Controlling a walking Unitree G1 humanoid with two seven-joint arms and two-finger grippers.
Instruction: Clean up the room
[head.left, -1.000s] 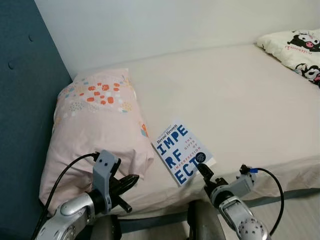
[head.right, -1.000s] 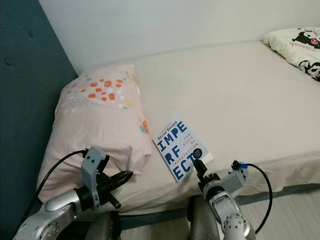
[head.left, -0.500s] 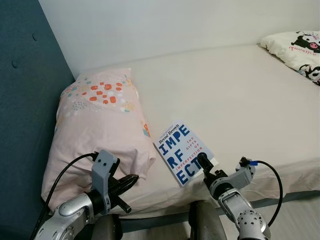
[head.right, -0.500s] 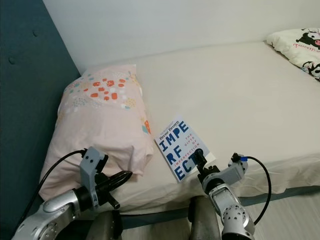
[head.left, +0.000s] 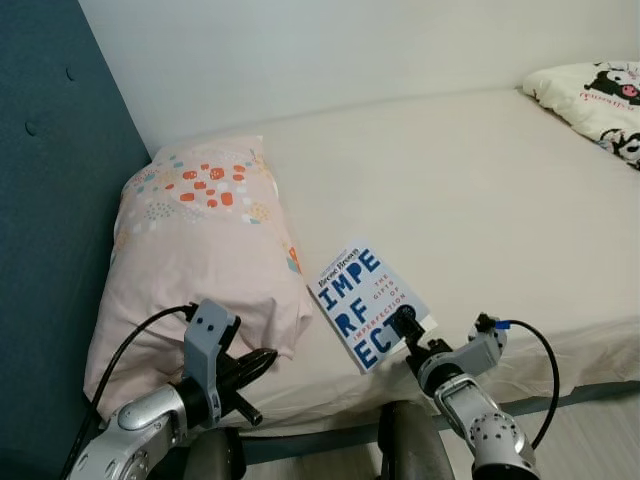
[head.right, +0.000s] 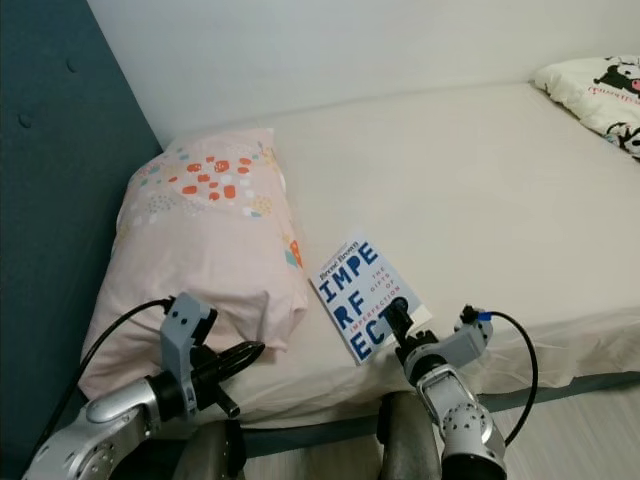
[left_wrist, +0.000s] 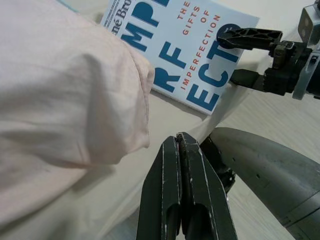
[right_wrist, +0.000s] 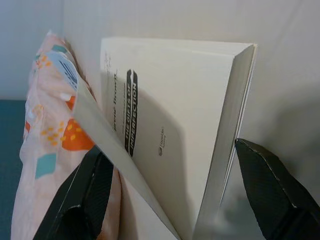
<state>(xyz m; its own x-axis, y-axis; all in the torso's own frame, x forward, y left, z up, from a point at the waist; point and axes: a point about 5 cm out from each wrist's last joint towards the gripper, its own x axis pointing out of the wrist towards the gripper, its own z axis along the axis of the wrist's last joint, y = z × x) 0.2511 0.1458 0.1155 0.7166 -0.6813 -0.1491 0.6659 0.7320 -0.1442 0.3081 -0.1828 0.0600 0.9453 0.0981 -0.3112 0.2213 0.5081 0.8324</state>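
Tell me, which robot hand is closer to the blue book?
Right. The right gripper is at the book, a finger on each side. The left gripper hangs shut beside the pillow.

book (head.left: 365, 305) | blue-and-white cover, face up | flat near mattress (head.left: 480, 200) front edge, beside pillow (head.left: 195, 250)

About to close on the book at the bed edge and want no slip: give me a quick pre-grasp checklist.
1. Right pincer open: ok.
2. One finger above the book, one below its near edge: ok.
3. Cover flat with the pages: not ok, cover lifted in the right wrist view.
4. Pillow apart from the book: cannot tell, its corner lies close.
5. Left pincer shut and out of the way: ok.
6. Book resting on the bed: ok.
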